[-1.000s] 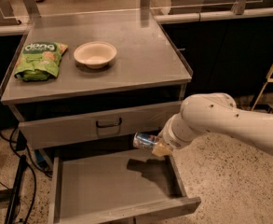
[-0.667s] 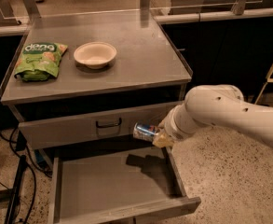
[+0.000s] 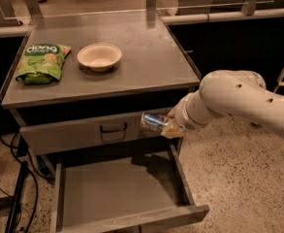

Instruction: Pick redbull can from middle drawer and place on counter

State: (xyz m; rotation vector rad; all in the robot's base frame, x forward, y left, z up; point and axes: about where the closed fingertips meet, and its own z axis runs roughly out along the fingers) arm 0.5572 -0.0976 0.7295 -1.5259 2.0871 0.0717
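Note:
My gripper [image 3: 165, 125] is shut on the redbull can [image 3: 151, 121], a slim silver can with blue markings held on its side. It hangs in the air above the right rear of the open middle drawer [image 3: 117, 191], in front of the closed drawer front with the black handle [image 3: 113, 128]. The drawer's grey floor is bare. The counter [image 3: 146, 57] is the steel top above and behind the can. My white arm [image 3: 233, 101] comes in from the right.
A green snack bag [image 3: 40, 62] lies on the counter's left side, with a cream bowl [image 3: 99, 56] beside it. Black cables [image 3: 15, 188] run along the floor left of the cabinet. Speckled floor is to the right.
The gripper has lifted the can a little higher above the middle drawer, from the lower edge of the upper drawer front to the middle of that front. The arm has risen with it.

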